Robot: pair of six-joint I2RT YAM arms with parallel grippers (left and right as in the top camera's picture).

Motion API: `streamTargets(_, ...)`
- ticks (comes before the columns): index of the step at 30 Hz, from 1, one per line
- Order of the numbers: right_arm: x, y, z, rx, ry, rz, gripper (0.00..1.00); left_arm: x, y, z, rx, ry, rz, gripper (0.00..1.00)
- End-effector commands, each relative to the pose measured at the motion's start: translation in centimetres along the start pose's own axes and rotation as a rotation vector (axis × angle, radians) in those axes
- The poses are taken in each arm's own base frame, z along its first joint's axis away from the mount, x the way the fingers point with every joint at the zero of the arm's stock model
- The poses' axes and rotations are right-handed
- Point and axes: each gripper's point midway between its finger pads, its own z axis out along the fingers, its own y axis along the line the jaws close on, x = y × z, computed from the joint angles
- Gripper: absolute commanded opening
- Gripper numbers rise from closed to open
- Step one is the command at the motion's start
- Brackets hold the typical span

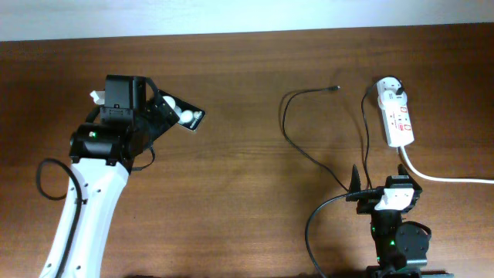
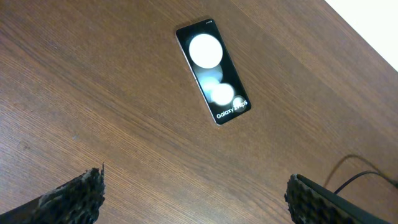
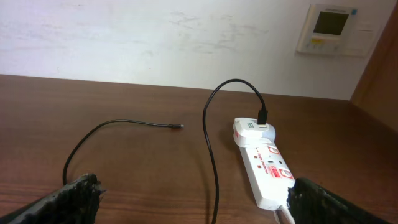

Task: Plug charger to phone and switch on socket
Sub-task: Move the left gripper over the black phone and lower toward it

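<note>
The phone [image 2: 212, 71], a black slab with two round white spots on its glossy face, lies flat on the wooden table ahead of my left gripper [image 2: 199, 208]. That gripper is open and hovers over bare wood. From overhead the left gripper [image 1: 164, 108] covers the phone's [image 1: 189, 117] near end. The socket [image 3: 267, 168], a white strip with red marks, lies at the right with the charger's white adapter [image 3: 252, 129] plugged into its far end. The black charger cable [image 3: 210, 143] loops left, and its connector tip [image 3: 179, 127] rests free on the table. My right gripper [image 3: 199, 208] is open short of the cable.
A thick white cord [image 1: 448, 177] runs from the socket [image 1: 397, 116] off the right edge. A white wall panel [image 3: 333, 28] hangs behind the table. A thin dark cable [image 2: 357, 177] shows at the lower right of the left wrist view.
</note>
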Motion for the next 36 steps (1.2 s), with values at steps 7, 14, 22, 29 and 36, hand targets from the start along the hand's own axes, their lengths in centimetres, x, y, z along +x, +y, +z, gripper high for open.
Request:
streamTargets(7, 0.4, 0.3, 0.0, -0.012, 0.006, 0.004, 0.99, -1.8, -1.6, 1.0, -0.035, 0.019, -0.003, 0.96)
streamTargets(14, 0.4, 0.3, 0.0, -0.012, 0.006, 0.004, 0.99, -0.9, -0.7, 1.7, -0.128, 0.109, 0.022, 0.99)
streamTargets(22, 0.4, 0.3, 0.0, -0.012, 0.006, 0.004, 0.99, 1.0, 1.1, 1.0, -0.200, 0.193, 0.041, 0.99)
streamTargets(29, 0.4, 0.3, 0.0, -0.012, 0.006, 0.004, 0.99, 0.1, -0.9, 1.5, -0.101, 0.166, 0.068, 0.99)
streamTargets(36, 0.4, 0.3, 0.0, -0.012, 0.006, 0.004, 0.99, -1.4, -1.7, 1.0, -0.079, 0.112, 0.066, 1.00)
